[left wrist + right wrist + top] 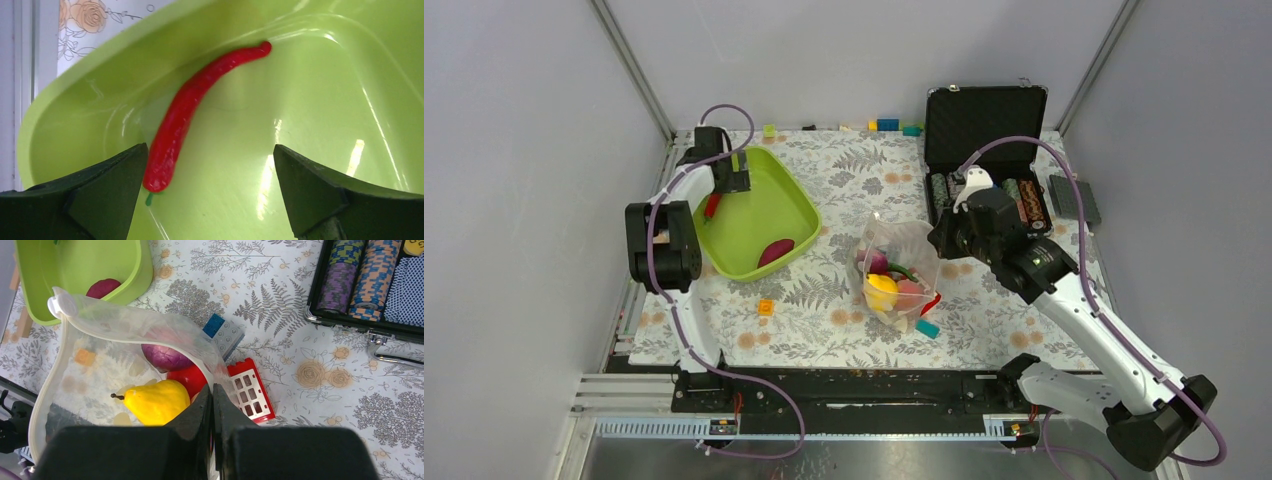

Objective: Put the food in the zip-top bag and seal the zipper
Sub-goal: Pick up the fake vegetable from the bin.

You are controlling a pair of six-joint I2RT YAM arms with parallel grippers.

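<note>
**Operator:** Where do my grippers stand?

**Spotter:** Your left gripper [210, 160] hangs inside the lime-green plastic tub [310, 90], its jaws wide apart and holding nothing. The long red plastic chili [192, 107] lies on the tub floor just below them. Its stem end sits close beside one finger [100, 195], and I cannot tell whether they touch. Your right gripper [212, 392] has its jaws pressed together on the rim of the clear, soft plastic zip-top bag [100, 355].

**Operator:** And the food?

**Spotter:** Several pieces are in the bag. You can see the yellow plastic pear [157, 402], the purple onion [165, 356] behind it, and a shiny red piece [187, 380] between them, near your right fingers. A dark red piece [774, 250] lies in the tub, well apart from the chili.

**Operator:** Is the bag closed?

**Spotter:** No. It sits mid-table on the floral cover [844, 180] with its mouth gaping. The whitish zipper strip [44, 385] curves unsealed around the opening. A red lattice block [250, 390] lies just beside the bag. An open black case of poker chips [984, 120] stands beyond your right arm.
</note>
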